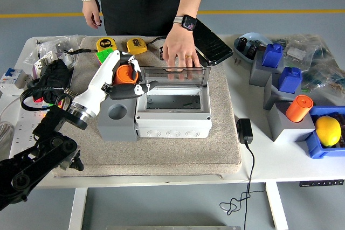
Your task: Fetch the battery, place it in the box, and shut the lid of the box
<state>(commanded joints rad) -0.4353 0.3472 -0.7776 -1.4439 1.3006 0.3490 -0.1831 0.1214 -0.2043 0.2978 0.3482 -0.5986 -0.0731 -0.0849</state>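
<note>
My left hand point(128, 76) is shut on an orange cylindrical battery point(124, 74) and holds it in the air, above and behind the grey holder block point(116, 121) whose round socket is bare. The hand is just left of the white box point(172, 117), which stands open with its clear lid point(172, 77) tilted up at the back. A person's hand point(180, 52) rests on the lid's top edge and steadies it. My right arm does not show.
A beige mat point(161, 154) lies under the box. A Rubik's cube point(105, 55), two tape measures point(136, 45) and a phone point(212, 44) lie behind. Grey holders with blue and orange batteries point(298, 108) and a blue bin with a lemon point(328, 131) stand at right. A charger point(245, 131) lies by the mat.
</note>
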